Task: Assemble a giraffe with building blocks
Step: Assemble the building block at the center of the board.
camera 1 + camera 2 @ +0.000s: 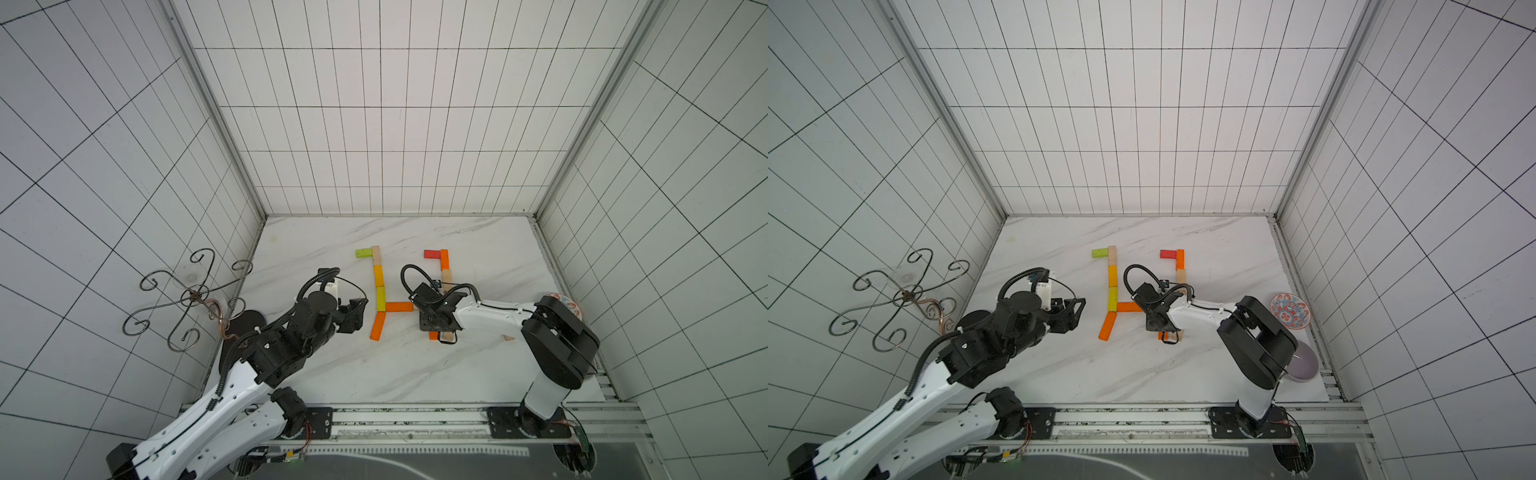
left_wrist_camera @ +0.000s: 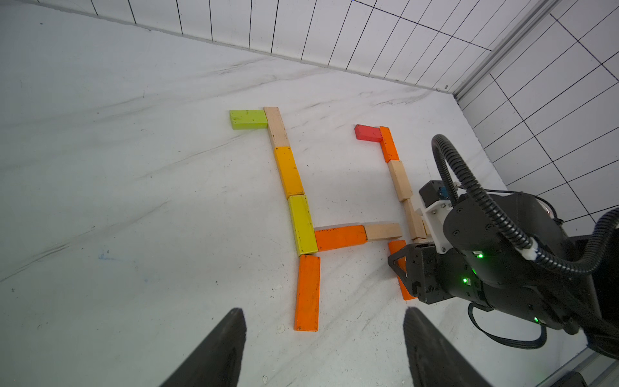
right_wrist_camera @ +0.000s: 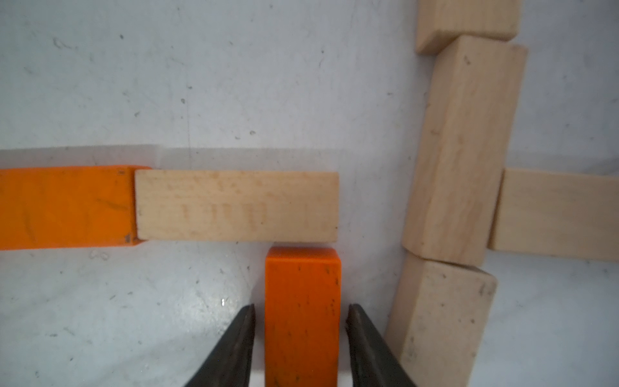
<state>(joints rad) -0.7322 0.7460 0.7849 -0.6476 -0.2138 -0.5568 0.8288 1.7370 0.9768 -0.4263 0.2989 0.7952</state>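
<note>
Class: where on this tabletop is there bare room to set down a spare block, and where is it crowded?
Free: the far strip between back wall and green block and red block; the near table between orange leg block and front rail. Crowded: around the right gripper, hemmed by blocks; beside the plate.

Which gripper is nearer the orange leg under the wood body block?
Right. The right gripper straddles the orange leg, fingers either side with slim gaps. The left gripper sits open beyond the other orange leg, across the figure.
</note>
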